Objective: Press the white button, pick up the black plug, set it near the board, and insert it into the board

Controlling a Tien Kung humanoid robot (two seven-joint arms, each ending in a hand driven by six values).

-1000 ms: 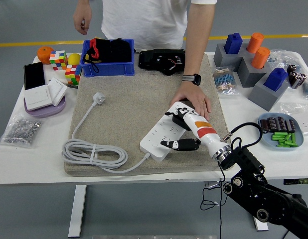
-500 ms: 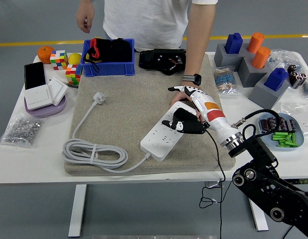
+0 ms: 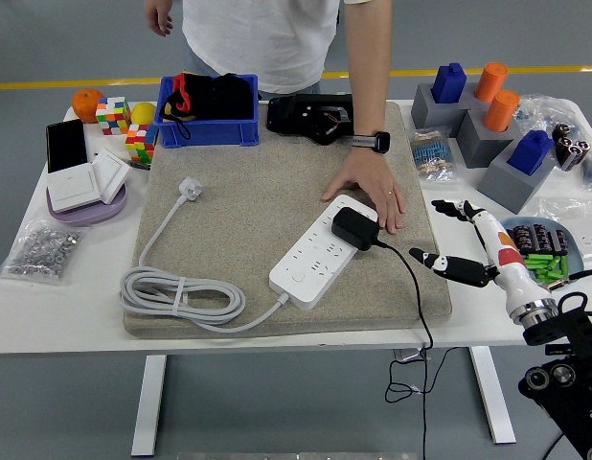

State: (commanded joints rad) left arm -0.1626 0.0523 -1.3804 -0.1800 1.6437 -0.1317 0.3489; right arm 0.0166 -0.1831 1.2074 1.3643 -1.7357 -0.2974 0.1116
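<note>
The white power strip point(image 3: 320, 251) lies diagonally on the beige mat point(image 3: 258, 192). The black plug point(image 3: 353, 229) sits on the strip's far end, its black cable running off over the mat's front right edge. A round white button point(image 3: 298, 276) shows near the strip's front end. My right hand point(image 3: 456, 241) hovers over the table to the right of the mat, open, fingers spread, holding nothing. A person's hand point(image 3: 371, 187) rests flat on the mat, touching the strip's far end. My left arm is out of view.
The strip's white cord is coiled point(image 3: 181, 292) at the mat's front left, its white plug point(image 3: 189, 187) further back. A blue bin point(image 3: 208, 110), a black device point(image 3: 313, 117), grey blocks point(image 3: 488, 129), a blue plate point(image 3: 540, 254), cubes and a purple dish point(image 3: 80, 196) surround the mat.
My right hand let go of the black plug, now left on the strip, and drew back to the right, off the mat. The person's hand stayed by the strip.
</note>
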